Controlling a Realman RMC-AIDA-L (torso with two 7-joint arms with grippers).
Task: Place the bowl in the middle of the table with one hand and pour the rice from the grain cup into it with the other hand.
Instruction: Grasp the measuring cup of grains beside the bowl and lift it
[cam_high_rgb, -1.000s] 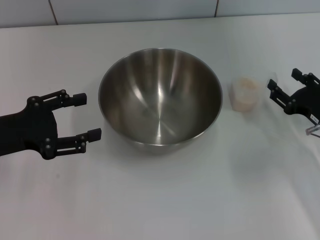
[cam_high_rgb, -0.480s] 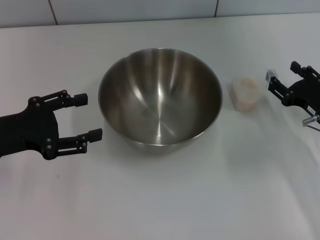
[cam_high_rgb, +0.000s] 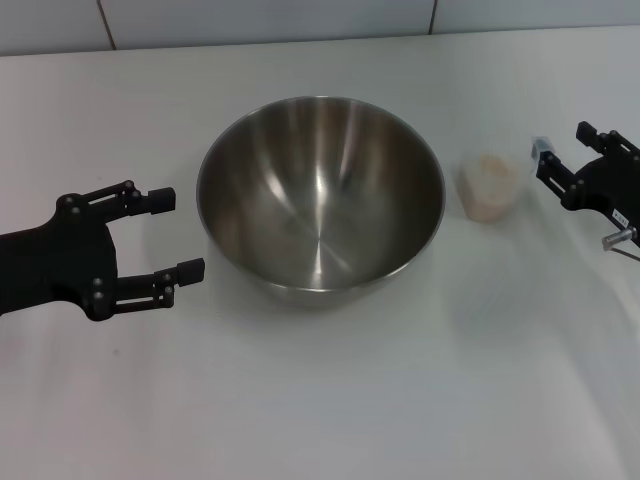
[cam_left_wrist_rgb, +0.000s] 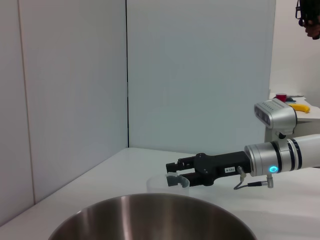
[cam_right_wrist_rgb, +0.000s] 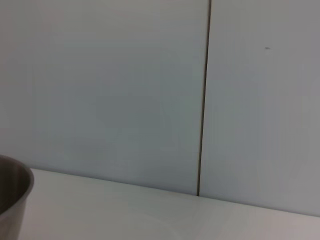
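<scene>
Centrally on our plain white table we see the wide stainless-steel bowl, our black left gripper beside it with fingers apart, our black right gripper likewise spread near the small clear grain cup of pale rice.

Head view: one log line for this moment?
bowl: mid-table, empty | cup: right of bowl, holds rice, ungrasped | left tool: open beside bowl | right tool: open, near cup
</scene>
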